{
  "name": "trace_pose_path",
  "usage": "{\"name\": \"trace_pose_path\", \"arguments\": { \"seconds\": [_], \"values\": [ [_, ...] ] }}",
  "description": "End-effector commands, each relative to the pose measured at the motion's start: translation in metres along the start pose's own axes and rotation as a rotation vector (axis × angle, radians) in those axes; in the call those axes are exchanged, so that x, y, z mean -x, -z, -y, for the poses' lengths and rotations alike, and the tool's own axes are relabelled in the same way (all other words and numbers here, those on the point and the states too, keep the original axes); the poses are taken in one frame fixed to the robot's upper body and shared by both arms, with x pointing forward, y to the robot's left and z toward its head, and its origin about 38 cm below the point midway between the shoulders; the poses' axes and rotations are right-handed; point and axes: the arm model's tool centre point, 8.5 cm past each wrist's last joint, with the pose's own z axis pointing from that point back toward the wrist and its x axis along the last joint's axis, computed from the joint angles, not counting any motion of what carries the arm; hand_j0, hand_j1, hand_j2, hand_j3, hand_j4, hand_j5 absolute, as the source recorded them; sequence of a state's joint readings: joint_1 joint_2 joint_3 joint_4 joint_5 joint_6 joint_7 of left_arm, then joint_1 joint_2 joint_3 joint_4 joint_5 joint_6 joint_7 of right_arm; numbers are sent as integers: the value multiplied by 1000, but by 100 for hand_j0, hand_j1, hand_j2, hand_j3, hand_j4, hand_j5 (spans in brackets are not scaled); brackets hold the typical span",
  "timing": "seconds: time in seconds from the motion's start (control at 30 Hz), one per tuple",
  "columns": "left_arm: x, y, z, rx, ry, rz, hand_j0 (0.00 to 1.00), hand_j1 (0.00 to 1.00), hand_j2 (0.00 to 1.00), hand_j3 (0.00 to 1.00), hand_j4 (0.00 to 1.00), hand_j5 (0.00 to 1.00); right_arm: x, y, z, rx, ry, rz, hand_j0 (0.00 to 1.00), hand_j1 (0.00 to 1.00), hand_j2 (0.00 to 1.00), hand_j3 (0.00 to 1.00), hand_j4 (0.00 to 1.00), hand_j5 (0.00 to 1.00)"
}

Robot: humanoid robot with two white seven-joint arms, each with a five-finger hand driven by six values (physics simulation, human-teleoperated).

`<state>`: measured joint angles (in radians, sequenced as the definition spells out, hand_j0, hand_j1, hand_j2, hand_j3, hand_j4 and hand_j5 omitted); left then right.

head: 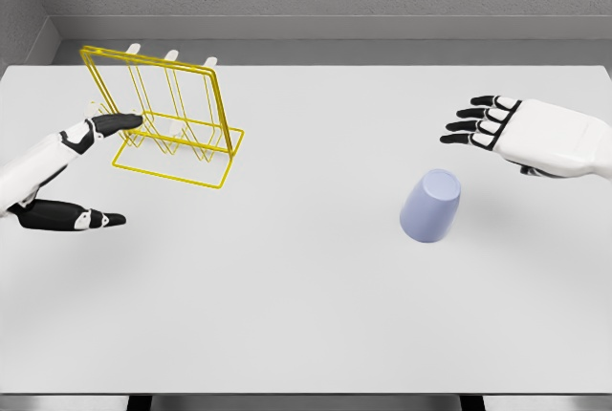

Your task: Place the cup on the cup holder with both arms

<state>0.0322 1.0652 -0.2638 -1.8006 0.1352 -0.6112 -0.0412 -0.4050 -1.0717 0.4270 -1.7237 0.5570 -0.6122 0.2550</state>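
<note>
**Cup Left Waiting Between Two Open Hands**

The lavender cup [430, 205] was pictured mouth-down on the white table [306, 325], right of centre and well apart from the yellow wire cup holder [172, 129] at the far left. The right hand [521, 134] was held just beyond the cup, fingers spread and nothing grasped. The left hand [72, 172] was seen beside the holder, fingers apart, one fingertip close against the wire. A nudge there, it was judged, could shift the light frame; a grazing approach could topple the cup. Ample bare tabletop was left between cup and holder, with the edges far off.
</note>
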Motion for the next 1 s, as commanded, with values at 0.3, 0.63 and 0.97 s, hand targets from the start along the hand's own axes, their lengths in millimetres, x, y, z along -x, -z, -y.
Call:
{"name": "trace_pose_path", "arguments": {
  "seconds": [0.3, 0.63, 0.97],
  "values": [
    [0, -2, -1, 3, -1, -5, 100, 100, 100, 100, 100, 100, 23, -11, 34, -143, -106, -58, 100, 100, 100, 100, 100, 100],
    [1, -3, -1, 5, -16, -10, 100, 100, 100, 100, 100, 100, -6, 51, 13, -307, -202, 129, 100, 100, 100, 100, 100, 100],
    [1, -5, 1, 6, -28, -15, 100, 100, 100, 100, 100, 100, 9, 54, 5, -308, -132, 99, 100, 100, 100, 100, 100, 100]
  ]
}}
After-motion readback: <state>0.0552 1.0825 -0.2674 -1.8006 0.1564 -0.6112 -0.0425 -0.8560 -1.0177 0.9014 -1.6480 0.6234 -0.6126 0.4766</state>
